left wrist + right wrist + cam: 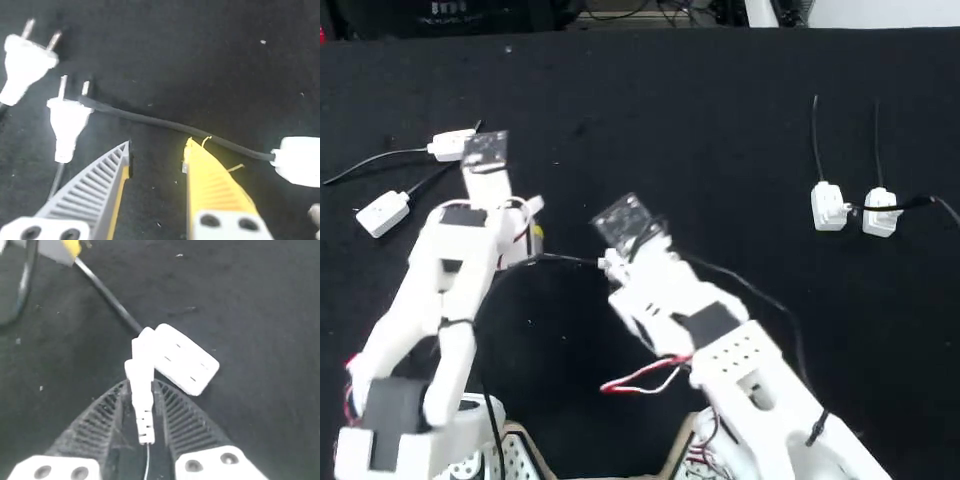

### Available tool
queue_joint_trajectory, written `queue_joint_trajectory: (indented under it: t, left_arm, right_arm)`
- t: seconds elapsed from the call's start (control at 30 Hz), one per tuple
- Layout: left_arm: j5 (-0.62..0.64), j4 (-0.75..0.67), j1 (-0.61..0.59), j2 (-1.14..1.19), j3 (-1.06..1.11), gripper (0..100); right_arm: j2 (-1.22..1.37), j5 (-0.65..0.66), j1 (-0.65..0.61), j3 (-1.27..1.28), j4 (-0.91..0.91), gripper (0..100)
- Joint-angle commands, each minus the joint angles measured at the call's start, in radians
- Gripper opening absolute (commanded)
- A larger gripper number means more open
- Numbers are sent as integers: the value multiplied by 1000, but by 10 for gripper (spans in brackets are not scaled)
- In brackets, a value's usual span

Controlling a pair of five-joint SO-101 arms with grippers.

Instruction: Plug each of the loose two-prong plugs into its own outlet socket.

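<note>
Now right fingers (pixel 185 420) clench a plug (pixel 141 385); black cable (pixel 165 122) crosses before spread left fingers (pixel 210 180)

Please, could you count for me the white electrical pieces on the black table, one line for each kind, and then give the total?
loose two-prong plugs: 2
held plug, in the right claw: 1
socket blocks: 3
white pieces at the far right, plug or socket unclear: 2
Total: 8
</note>
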Motion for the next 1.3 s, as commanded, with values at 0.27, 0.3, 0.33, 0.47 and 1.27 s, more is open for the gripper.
queue_joint_trajectory:
  t: [0.27,0.3,0.33,0.47,1.27]
  left_arm:
    - [75,-77,134,-315,177,177]
    - [75,-77,142,-339,188,177]
    - [75,-77,143,-365,199,177]
    - [75,-77,143,-448,232,177]
    - [68,-229,211,-509,389,177]
  right_arm:
    - [-202,38,-189,162,-226,11]
    - [-223,38,-189,191,-262,11]
    - [-248,38,-189,216,-284,11]
    - [-297,38,-189,220,-244,11]
    - [-312,-97,-183,185,-238,11]
